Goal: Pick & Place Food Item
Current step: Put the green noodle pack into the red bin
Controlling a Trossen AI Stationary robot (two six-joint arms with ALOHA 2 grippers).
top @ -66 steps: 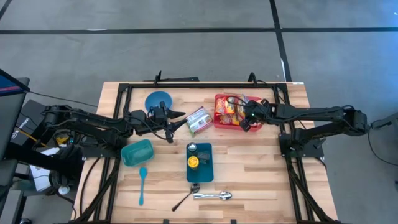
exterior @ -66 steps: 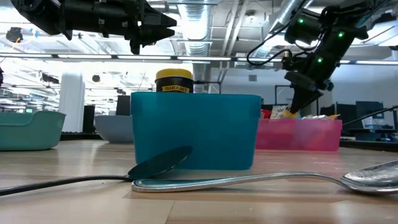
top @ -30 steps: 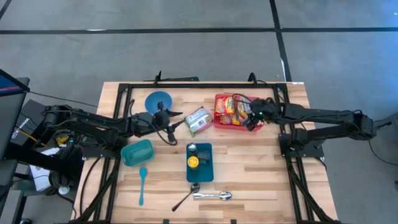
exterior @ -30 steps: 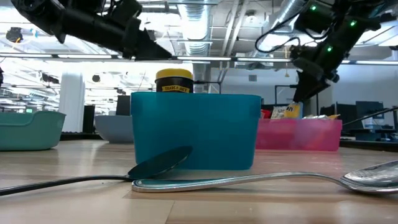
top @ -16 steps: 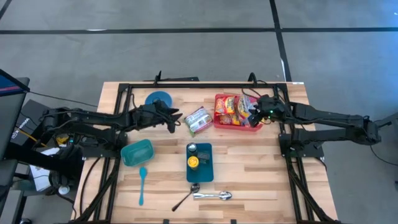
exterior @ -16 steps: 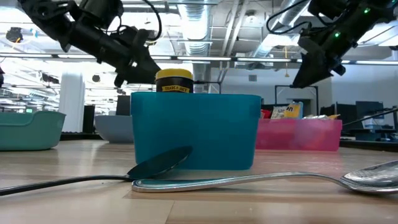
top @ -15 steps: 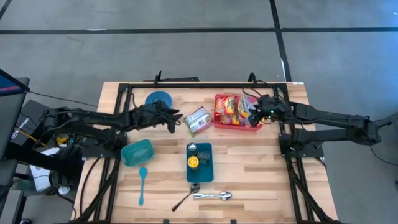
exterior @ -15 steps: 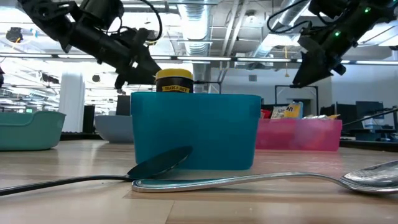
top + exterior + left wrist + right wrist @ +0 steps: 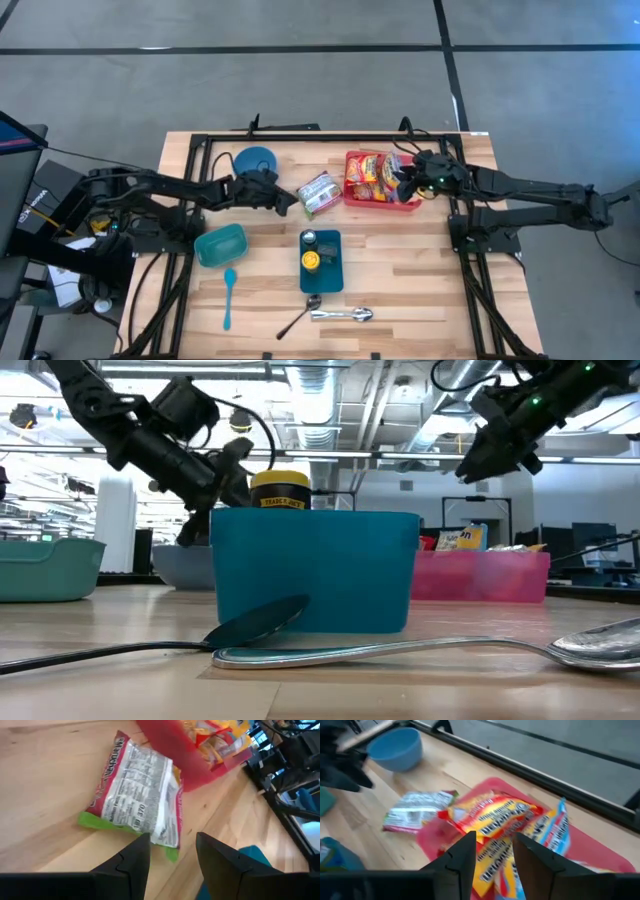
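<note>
A ramen packet (image 9: 319,192) with a white face and a green end (image 9: 131,800) lies flat on the wood, left of a red bin (image 9: 352,196) filled with orange packets (image 9: 492,817). My left gripper (image 9: 291,204) stands open just left of the packet, slanting down, with the packet's green end right ahead of its fingertips (image 9: 172,854) and nothing between them. My right gripper (image 9: 404,186) hovers open over the red bin's right part (image 9: 492,851), holding nothing.
A teal tub (image 9: 321,262) holding a yellow-lidded jar (image 9: 279,489) stands near the table's middle. A blue bowl (image 9: 255,161) sits at the far left, a teal bin (image 9: 220,245) and a teal spoon (image 9: 229,297) at the near left, and metal spoons (image 9: 335,314) by the near edge.
My left gripper has sunk toward the table, rolling about its own line as it went. My right gripper has risen a little above the red bin. The packets have stayed where they were.
</note>
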